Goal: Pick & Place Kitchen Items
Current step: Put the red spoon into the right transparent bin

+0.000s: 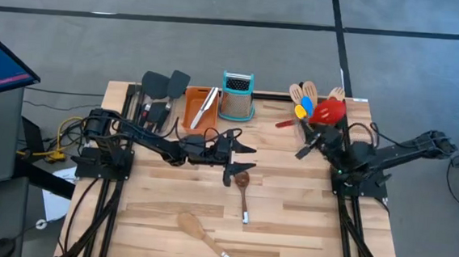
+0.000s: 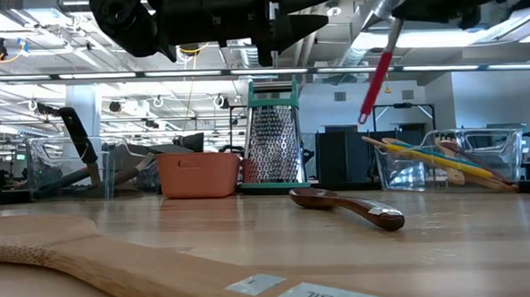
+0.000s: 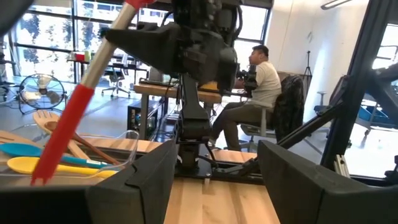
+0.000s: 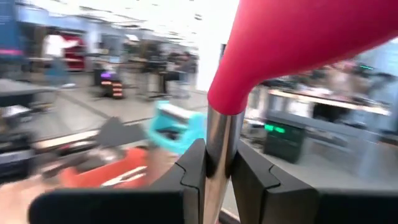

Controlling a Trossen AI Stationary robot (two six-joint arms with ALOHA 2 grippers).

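Gripping the steel handle of a red spoon (image 4: pixel 298 43), the right gripper (image 4: pixel 217 171) has its fingers clamped tight on the shaft (spoon raised clear of the table, near the right rear bin (image 1: pixel 316 110) of utensils). Left gripper (image 1: pixel 240 149): fingers half open, holding nothing, above mid-table. Dark wooden spoon (image 1: pixel 243 190) lies just beside it; pale wooden spoon (image 1: pixel 202 236) near the front edge.

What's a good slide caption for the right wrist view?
Right tool shut on the steel handle of a red spoon, teal-topped grater blurred behind.
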